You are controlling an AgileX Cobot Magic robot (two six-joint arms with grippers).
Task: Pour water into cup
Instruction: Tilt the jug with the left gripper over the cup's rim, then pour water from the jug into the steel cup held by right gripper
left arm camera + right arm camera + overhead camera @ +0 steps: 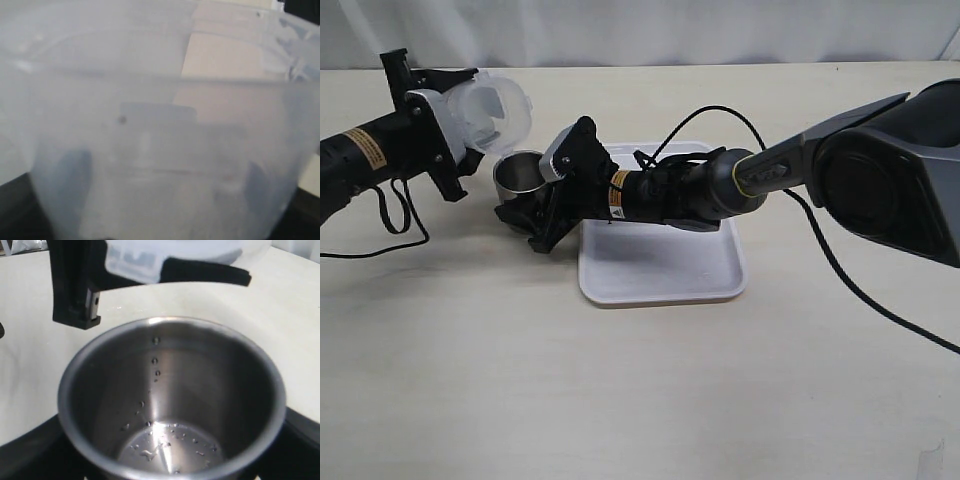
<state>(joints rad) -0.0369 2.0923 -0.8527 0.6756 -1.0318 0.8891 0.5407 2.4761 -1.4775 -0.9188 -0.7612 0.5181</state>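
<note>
The steel cup (518,172) stands upright just left of the tray, and my right gripper (525,200) is shut on it from the right. In the right wrist view the cup (170,390) fills the picture; water (165,450) shows only as drops on its inner wall and floor. My left gripper (460,125) is shut on the transparent plastic container (495,108), which is tipped with its mouth down toward the cup, just above the rim. The container's cloudy wall (160,125) fills the left wrist view, with the dark fingers (70,175) showing through it. I see no water in the container.
A white tray (660,265) lies right of the cup, under the right arm. Black cables (395,215) loop over the tray's far edge (720,115) and beside the left arm. The table is pale beige with a white backdrop behind.
</note>
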